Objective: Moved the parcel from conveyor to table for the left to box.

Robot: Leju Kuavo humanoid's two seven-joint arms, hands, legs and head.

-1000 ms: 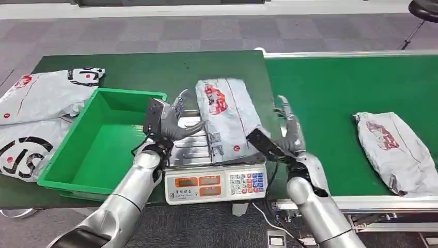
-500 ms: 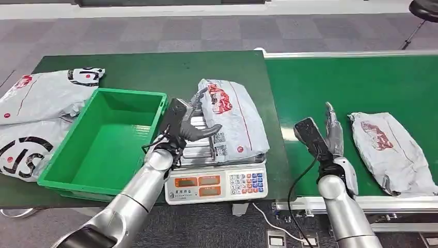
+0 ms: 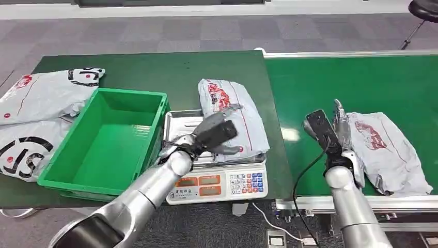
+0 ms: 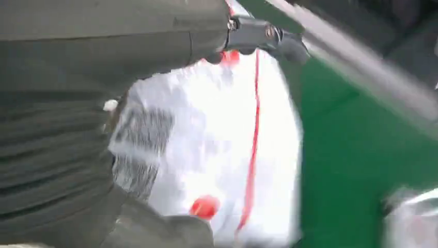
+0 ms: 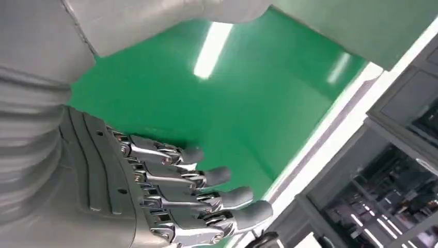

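The parcel (image 3: 230, 116) lies on the bench (image 3: 155, 70), its near part resting on the steel pan of the weighing scale (image 3: 217, 181) and its far end reaching onto the green bench top. Its long axis runs near to far, leaning slightly so the far end sits a little left of the near end; the red print faces up toward the far end, the label toward the near end.

The left robot hand (image 3: 217, 135) lies over the parcel's near left part, fingers spread across the film. The left wrist view is blurred, so whether anything is truly pinched cannot be told.

The main risk, as I judge it, is the slack plastic film: a grip on the skin alone could let the contents sag and slip as the parcel is carried left. The green box (image 3: 103, 139) stands just beside the scale, and its right wall rises above the pan, so a low sweep could catch the parcel on that rim or shove the scale. The parcel is smaller than the box opening, so it can fit inside without being turned.

The right robot hand (image 3: 338, 129) hovers with fingers straight and apart, holding nothing, over the conveyor (image 3: 361, 77), just beside a second parcel (image 3: 390, 150); an early brush could skew that one.
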